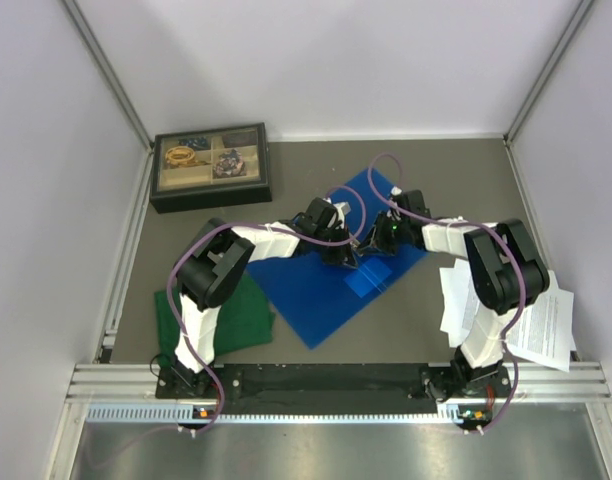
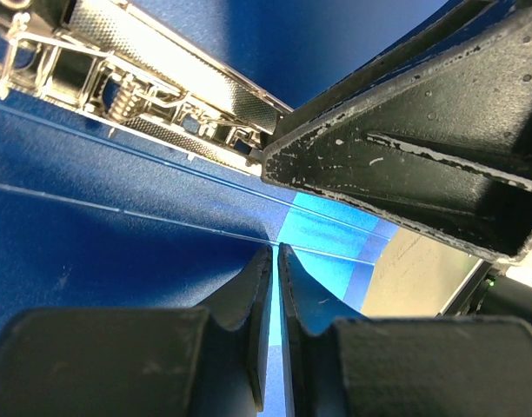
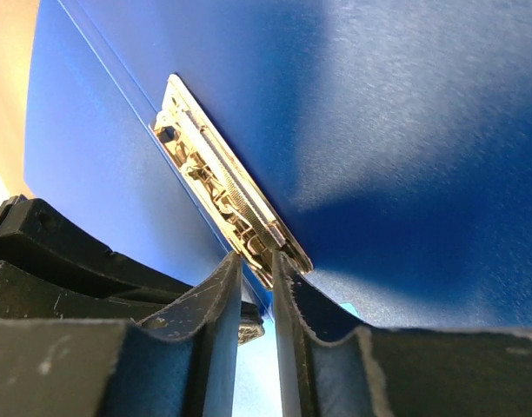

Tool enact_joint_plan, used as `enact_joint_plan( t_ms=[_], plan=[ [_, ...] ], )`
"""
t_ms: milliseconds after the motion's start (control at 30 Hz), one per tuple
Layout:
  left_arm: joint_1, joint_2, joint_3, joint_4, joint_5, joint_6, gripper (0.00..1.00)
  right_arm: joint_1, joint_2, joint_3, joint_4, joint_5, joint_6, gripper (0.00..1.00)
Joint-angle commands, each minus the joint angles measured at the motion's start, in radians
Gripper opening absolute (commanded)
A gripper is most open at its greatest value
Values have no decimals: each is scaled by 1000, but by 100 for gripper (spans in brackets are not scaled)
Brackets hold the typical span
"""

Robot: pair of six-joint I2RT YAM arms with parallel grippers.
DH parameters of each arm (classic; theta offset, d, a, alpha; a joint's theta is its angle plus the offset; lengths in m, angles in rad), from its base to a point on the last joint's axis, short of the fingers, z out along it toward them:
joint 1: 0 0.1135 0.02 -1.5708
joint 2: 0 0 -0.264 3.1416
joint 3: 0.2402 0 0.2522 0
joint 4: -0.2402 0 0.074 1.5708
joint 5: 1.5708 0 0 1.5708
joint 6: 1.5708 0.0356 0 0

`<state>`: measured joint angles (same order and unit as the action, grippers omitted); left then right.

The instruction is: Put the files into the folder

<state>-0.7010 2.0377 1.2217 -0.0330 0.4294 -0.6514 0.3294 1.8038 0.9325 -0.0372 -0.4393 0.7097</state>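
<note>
The blue folder (image 1: 316, 290) lies open on the table's middle, its metal ring mechanism (image 3: 218, 182) running along the spine; the mechanism also shows in the left wrist view (image 2: 162, 61). The files (image 1: 546, 325), white printed sheets, lie at the table's right edge beside the right arm's base. My left gripper (image 1: 343, 255) is low over the folder's inside, jaws pressed together and empty (image 2: 275, 252). My right gripper (image 1: 371, 245) faces it from the right, jaws a narrow gap apart (image 3: 257, 259), tips at the near end of the ring mechanism. The two grippers almost touch.
A green folded cloth (image 1: 236, 315) lies left of the folder by the left arm's base. A black compartment box (image 1: 211, 165) with small items stands at the back left. White walls and metal rails close in the table.
</note>
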Motion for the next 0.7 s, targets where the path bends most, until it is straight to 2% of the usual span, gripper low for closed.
enact_joint_plan(
  t_ms=[0,467,533,600,667],
  plan=[
    [-6,65,-64,-171,-93,58,14,7,-6,-49,30,-27,-19,20],
    [-6,62,-67,-168,-103,53,15,5,-49,-95,31,-36,-56,24],
    [-6,62,-67,-168,-103,52,15,7,-57,-101,31,-45,-56,30],
    [-6,62,-68,-170,-101,52,15,5,-67,-113,54,-42,-65,32],
    [-6,61,-68,-171,-100,52,15,7,-78,-118,48,-26,-73,28]
  ],
)
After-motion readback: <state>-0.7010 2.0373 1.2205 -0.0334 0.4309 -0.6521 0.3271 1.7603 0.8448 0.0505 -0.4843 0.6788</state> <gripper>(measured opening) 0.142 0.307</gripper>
